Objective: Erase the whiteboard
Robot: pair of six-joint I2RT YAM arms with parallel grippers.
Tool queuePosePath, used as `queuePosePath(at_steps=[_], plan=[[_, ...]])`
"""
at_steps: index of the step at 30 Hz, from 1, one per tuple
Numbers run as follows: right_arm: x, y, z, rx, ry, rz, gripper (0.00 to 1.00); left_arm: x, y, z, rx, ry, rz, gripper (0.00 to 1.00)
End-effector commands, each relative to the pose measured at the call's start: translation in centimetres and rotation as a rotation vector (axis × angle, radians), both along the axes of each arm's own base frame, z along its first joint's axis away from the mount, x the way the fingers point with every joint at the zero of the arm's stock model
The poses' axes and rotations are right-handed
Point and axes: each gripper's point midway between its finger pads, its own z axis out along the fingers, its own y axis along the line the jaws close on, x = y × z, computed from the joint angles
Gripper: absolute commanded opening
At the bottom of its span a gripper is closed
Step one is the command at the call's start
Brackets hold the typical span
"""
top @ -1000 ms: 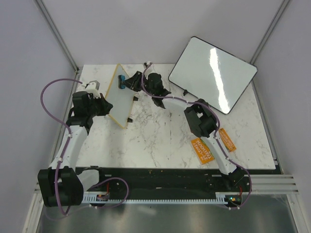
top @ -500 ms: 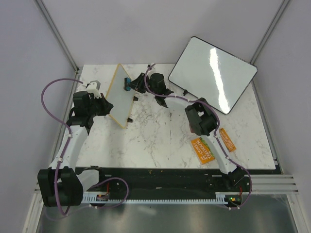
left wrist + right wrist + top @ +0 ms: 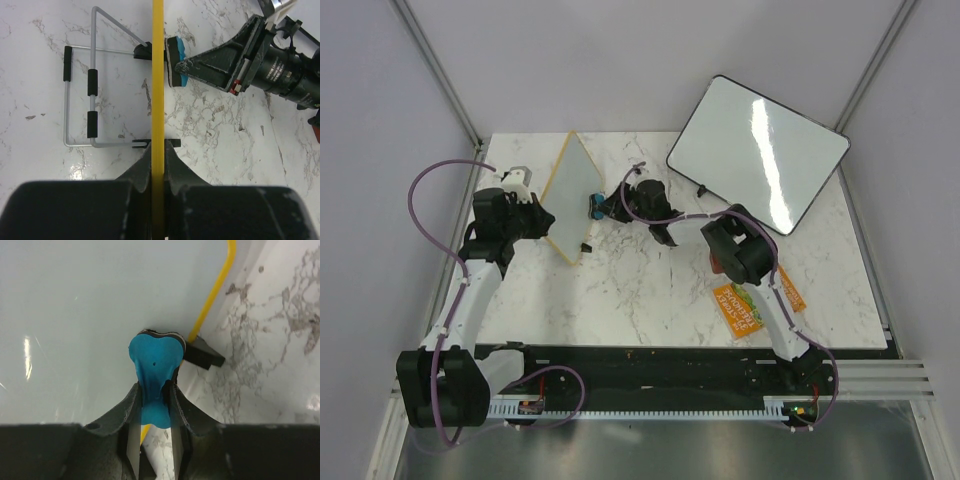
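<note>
Moved: the eraser (image 3: 592, 205) in the right gripper (image 3: 610, 207) has slid down the face of the whiteboard (image 3: 567, 200) to its lower edge, and the board has turned a little.
Place: the whiteboard stands on edge near the worktop's far-left corner, with a wire stand (image 3: 90, 100) behind it.
Hold: the left gripper (image 3: 158, 155) is clamped tight on the yellow frame.
Wiper: the right gripper is partly closed, pinching the blue eraser, whose pad presses the board's face.
Progress: the face in the right wrist view shows no marks, so the wiping is probably nearly done. The rest of the face is out of view.
Writing: the orange packets (image 3: 736, 308) toward the near-right corner carry print too small to read. The black-framed board (image 3: 760, 150) at the far-right corner is blank.
</note>
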Motion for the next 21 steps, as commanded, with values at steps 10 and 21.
queuePosePath(at_steps=[10, 21], plan=[[2.1, -7.9, 7.2, 0.008, -0.225, -0.276, 0.0, -0.4, 0.0, 0.4, 0.044, 0.005, -0.024, 0.02], [3.7, -9.2, 3.3, -0.243, -0.152, -0.325, 0.0, -0.3, 1.5, -0.4, 0.057, 0.044, 0.081, 0.02]])
